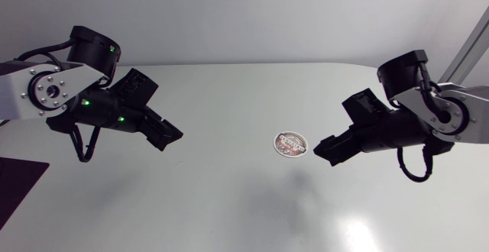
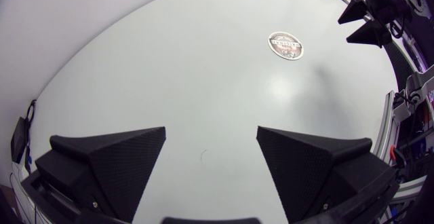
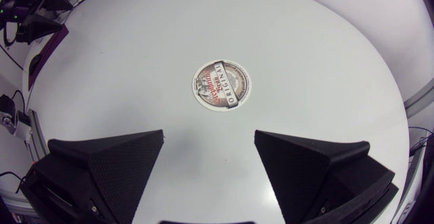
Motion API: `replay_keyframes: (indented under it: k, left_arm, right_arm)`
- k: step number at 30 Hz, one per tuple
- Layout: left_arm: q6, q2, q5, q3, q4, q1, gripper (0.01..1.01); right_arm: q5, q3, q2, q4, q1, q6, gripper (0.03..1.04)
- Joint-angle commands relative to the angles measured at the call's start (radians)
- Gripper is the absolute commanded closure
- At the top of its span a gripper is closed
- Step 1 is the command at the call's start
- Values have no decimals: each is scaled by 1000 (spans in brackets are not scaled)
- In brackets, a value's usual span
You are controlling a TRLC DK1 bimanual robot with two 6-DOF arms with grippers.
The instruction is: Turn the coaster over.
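Coaster lies print-up at 9 o'clock of the spread right gripper, seemingly poised for pickup; left gripper spread, well apart.

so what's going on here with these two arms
Nothing is being held yet. A round printed cardboard coaster lies flat, print up, on the white table. The right arm is nearest, its jaws open with the coaster just ahead of them. The left arm sits farther off, jaws open too, holding nothing.
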Motion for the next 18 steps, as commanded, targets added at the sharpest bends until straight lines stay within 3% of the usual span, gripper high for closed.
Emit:
replay_keyframes:
  k: [1, 18]
  left_arm:
    - [21, 50, 3, 58, 11, -16, 89]
    - [20, 172, 3, 141, 32, -56, 89]
  right_arm:
    - [-6, 42, 61, 22, 10, -11, 102]
    - [-3, 168, 296, 77, 21, -12, 102]
